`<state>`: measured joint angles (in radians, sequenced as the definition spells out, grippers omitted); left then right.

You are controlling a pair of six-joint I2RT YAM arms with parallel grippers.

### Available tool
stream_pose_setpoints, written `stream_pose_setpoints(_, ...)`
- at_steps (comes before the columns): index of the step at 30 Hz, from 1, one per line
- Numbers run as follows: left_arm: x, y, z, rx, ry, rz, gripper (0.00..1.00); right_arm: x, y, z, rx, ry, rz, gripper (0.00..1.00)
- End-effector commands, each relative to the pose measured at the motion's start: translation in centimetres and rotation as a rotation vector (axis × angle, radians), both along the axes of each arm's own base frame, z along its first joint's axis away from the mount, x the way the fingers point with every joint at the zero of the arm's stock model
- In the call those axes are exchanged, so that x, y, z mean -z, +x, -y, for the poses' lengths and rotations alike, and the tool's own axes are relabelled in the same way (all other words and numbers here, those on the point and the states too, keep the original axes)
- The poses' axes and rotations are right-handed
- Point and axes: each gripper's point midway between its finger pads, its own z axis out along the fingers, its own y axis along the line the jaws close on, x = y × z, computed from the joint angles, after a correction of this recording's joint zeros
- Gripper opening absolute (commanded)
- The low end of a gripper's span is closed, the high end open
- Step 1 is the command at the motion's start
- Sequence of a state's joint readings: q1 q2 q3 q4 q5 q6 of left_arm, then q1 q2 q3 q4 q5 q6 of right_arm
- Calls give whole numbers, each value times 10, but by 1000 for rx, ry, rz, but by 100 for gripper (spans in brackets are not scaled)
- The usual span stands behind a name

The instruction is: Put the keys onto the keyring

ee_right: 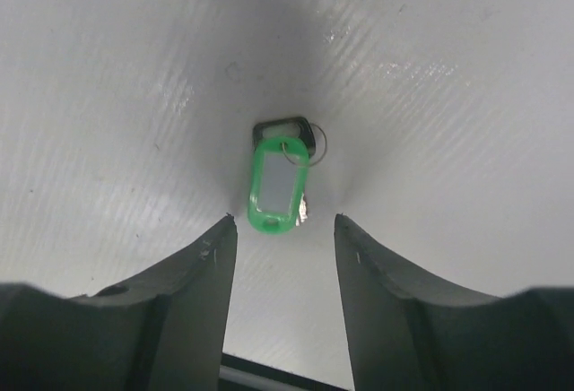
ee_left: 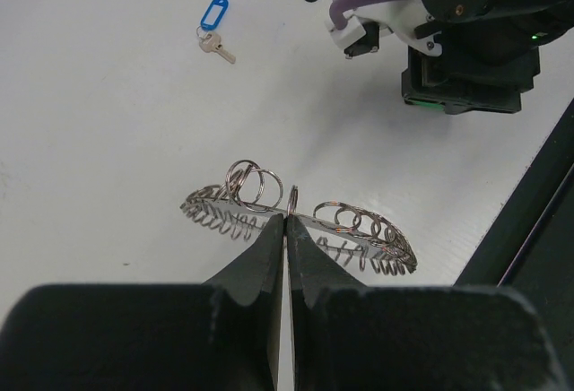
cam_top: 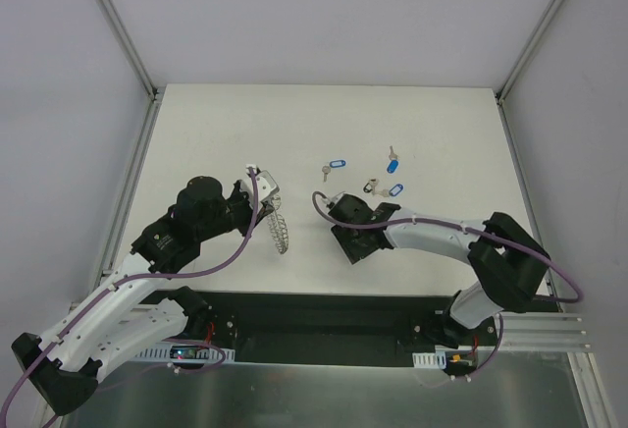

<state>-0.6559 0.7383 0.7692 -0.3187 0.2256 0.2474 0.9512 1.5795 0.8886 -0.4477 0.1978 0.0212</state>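
Right hand (ee_right: pixel 285 221) open, green-tagged key (ee_right: pixel 276 185) just off its tips; left hand (ee_left: pixel 287 218) clamps keyring (ee_left: pixel 359 222).

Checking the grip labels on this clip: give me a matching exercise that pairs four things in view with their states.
Things:
1. keyring
2. green-tagged key
3. left end effector
4. right end effector

States:
a. open
b. lying on the table
c. shut
d. clamped in a grip

Pairs: 1-d, 2-b, 3-c, 4-a
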Motion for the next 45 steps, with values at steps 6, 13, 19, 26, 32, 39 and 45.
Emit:
stream_pose_setpoints(6, -8, 4, 7, 4, -33, 29, 0, -72, 9, -7, 123, 208, 159, 53)
stream_pose_setpoints(13, -8, 4, 6, -1, -33, 35, 0, -60, 30, -12, 408, 354, 162, 48)
stream_pose_setpoints(19, -10, 4, 6, 0, -39, 38, 0, -38, 41, -13, 524, 359, 142, 39)
stream_pose_setpoints(26, -10, 3, 6, 3, -40, 41, 0, -16, 44, -10, 568, 345, 102, 35)
stream_pose_setpoints(32, -13, 1, 6, 9, -52, 46, 0, -2, 39, -10, 580, 340, 60, 33)
stream_pose_setpoints(39, -14, 1, 6, 9, -54, 46, 0, 0, 36, -11, 581, 355, 43, 27)
stream_pose_setpoints(45, -15, 0, 5, 8, -59, 50, 0, 0, 32, -16, 570, 379, 19, 20)
